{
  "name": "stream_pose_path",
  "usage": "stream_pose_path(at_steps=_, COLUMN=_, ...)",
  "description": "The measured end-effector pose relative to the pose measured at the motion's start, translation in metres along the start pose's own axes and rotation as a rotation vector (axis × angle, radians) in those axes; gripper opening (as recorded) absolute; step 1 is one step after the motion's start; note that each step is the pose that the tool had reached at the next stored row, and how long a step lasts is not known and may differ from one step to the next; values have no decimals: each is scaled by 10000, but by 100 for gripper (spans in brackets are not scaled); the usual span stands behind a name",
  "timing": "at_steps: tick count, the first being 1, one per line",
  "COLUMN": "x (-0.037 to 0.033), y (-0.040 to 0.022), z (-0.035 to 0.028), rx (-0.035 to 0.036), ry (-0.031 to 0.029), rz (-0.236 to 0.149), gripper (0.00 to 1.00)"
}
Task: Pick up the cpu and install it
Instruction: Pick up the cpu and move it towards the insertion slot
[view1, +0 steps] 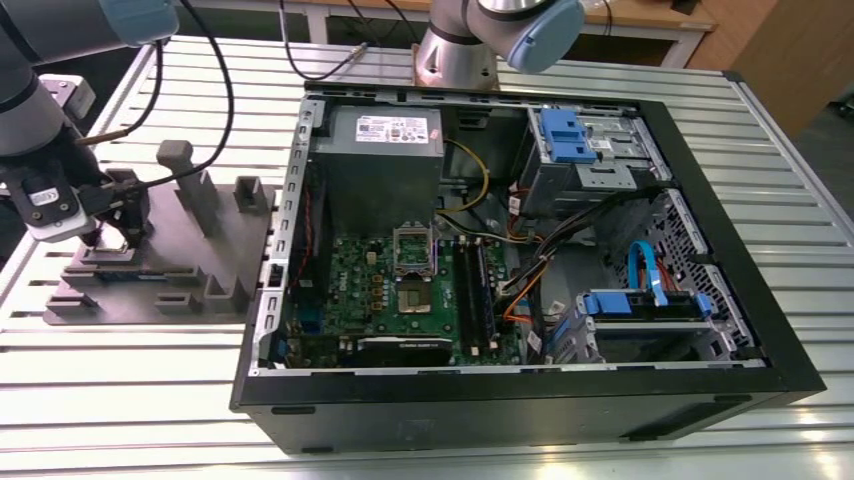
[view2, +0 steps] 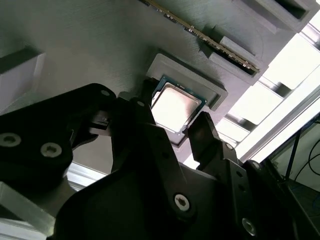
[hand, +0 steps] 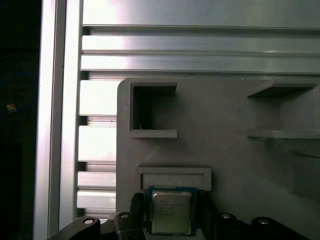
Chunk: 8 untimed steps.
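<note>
Grey holder (view1: 200, 250) at 9 o'clock of the case (view1: 534, 405) in the exterior view has the cpu (hand: 171, 212) flat in its pocket (hand: 173, 176), fingers (view2: 206, 134) open, straddling it just beside two edges; an off-centre close could tilt or jam it against the pocket wall.

Exterior view: high, oblique, distant, overlooking the computer case (view1: 507, 400) and grey fixture (view1: 160, 262) on the slatted table (view1: 120, 380). Both wrist views: close to the fixture, the first facing it squarely, sharing the cpu (view2: 172, 105) (hand: 171, 212).
</note>
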<state>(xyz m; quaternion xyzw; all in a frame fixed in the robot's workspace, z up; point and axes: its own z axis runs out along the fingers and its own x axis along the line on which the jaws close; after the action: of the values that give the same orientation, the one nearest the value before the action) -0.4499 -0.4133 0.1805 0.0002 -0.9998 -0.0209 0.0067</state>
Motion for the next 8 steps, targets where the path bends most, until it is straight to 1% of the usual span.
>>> stream_pose_path(at_steps=8, x=-3, y=1, z=-14, rx=3, ry=2, rz=-1, gripper=55)
